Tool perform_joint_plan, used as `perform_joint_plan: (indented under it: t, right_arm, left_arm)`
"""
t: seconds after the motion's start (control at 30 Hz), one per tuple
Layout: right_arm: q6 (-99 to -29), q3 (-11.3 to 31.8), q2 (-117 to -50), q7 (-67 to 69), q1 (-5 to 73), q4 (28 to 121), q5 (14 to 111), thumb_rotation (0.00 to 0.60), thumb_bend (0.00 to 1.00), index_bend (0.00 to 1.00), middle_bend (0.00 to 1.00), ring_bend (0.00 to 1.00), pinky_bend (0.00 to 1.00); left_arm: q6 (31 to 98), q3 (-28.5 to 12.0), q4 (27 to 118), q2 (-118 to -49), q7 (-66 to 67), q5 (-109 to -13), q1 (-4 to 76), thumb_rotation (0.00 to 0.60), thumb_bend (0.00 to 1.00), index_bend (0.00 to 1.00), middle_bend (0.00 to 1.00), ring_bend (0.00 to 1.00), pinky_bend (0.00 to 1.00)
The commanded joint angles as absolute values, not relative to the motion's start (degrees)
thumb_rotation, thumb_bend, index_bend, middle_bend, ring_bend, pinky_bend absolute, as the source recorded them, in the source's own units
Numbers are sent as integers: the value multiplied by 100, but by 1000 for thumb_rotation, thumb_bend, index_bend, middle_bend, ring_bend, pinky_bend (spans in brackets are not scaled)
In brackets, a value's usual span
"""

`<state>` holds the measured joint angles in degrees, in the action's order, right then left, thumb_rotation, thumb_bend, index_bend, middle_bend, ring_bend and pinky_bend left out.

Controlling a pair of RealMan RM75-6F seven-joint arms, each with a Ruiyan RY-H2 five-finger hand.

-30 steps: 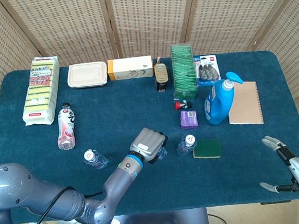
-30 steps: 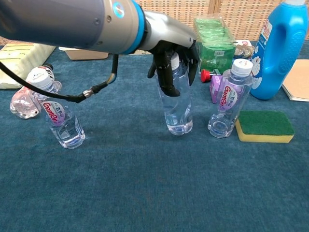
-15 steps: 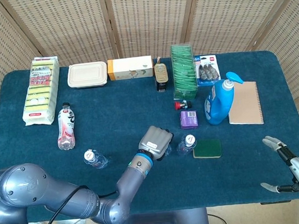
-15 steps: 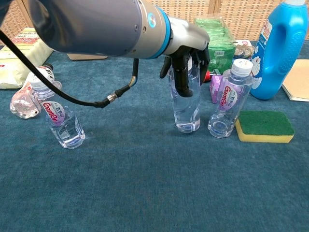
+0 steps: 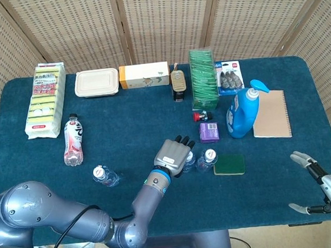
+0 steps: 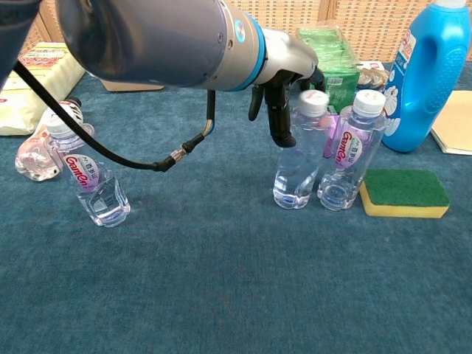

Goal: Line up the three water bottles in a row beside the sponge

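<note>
1. A table [image 5: 125,127] covered in dark blue cloth carries three water bottles: two upright side by side [image 6: 299,151] [image 6: 346,151], only the right one close by the green sponge [image 6: 404,192]; a third [image 6: 87,177] stands well apart.
2. Behind them: blue detergent jug [image 5: 241,113], notebook [image 5: 272,114], sponge multipack [image 5: 45,99] (far left), lidded container [image 5: 96,82].

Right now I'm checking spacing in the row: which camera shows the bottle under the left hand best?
The chest view: the middle bottle stands in full profile, cap to base, close beside the bottle by the sponge. In the head view the left hand covers most of it, leaving only a sliver.
</note>
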<state>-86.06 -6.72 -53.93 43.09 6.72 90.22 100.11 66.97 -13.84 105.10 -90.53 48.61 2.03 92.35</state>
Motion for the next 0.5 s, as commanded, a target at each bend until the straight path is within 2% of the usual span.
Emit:
perform_joint_plan:
  t: [0.03, 0.27, 0.5]
  right_arm:
    - [-8598, -676, -5389, 4316, 676, 9021, 10005, 600, 95, 72, 57, 13, 149]
    - [-8592, -675, -5380, 4338, 684, 9005, 9987, 600, 95, 72, 57, 13, 149]
    - [-8556, -701, -5377, 4268, 693, 9051, 10010, 600, 95, 72, 56, 13, 149]
  left_arm:
    - [6656, -1467, 10511, -9069, 4865, 153, 9165, 600, 321, 0, 0, 1, 362]
    - [6621, -1681, 10844, -8839, 4738, -84, 8937, 600, 310, 0, 0, 0, 326]
    - [6460, -1864, 11844, -7782, 4640, -174, 8592, 600, 272, 0, 0, 0, 218]
